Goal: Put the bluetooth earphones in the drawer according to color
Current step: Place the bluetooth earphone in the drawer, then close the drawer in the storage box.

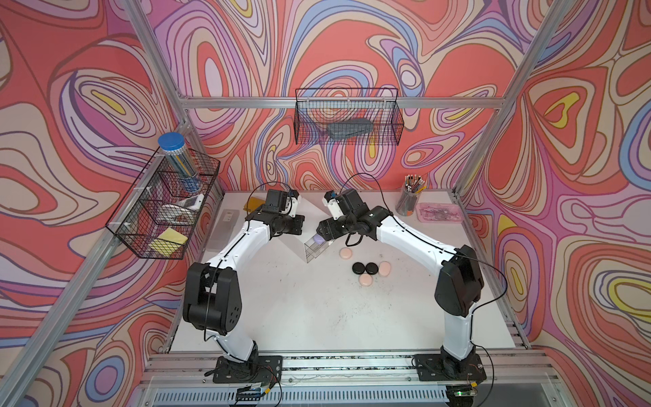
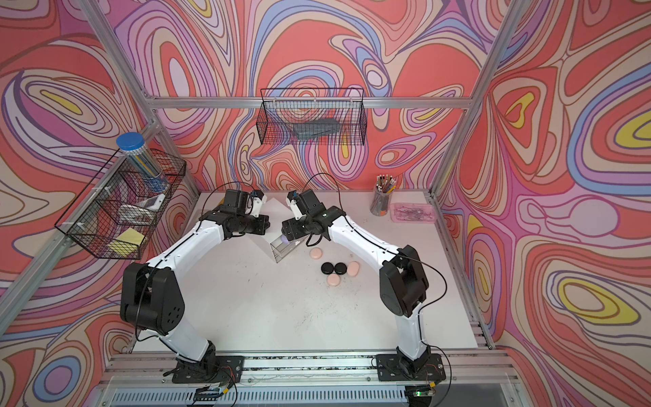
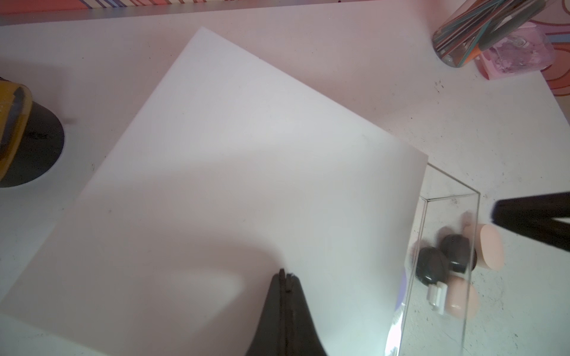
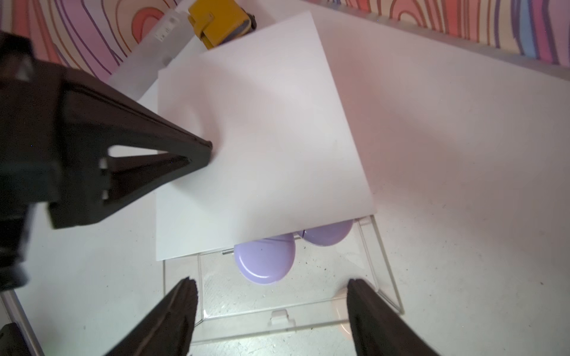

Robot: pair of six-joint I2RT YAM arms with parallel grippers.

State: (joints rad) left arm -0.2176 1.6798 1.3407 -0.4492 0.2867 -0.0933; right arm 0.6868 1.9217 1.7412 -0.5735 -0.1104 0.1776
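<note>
Left gripper (image 3: 285, 274) jaws closed, tips at the white cabinet (image 4: 262, 123) top, contact unclear; just right, the pulled-out clear drawer (image 4: 277, 323) holds two lilac cases (image 4: 265, 262); right gripper (image 4: 271, 281) jaws open above it, empty; further right and nearer, three pink cases (image 1: 345, 253) and two black cases (image 1: 358, 267) on the table (image 1: 317, 317). Cases look light, hard, glossy, likely slippery: pinch across the widest middle. Right wrist view shows both lilac cases; top views only one patch, plus all loose ones

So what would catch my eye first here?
The loud swirling walls all around the white table. Then two lilac cases lying in the pulled-out clear drawer under the open right gripper, with three pink cases and two black cases scattered on the table beside it.
</note>
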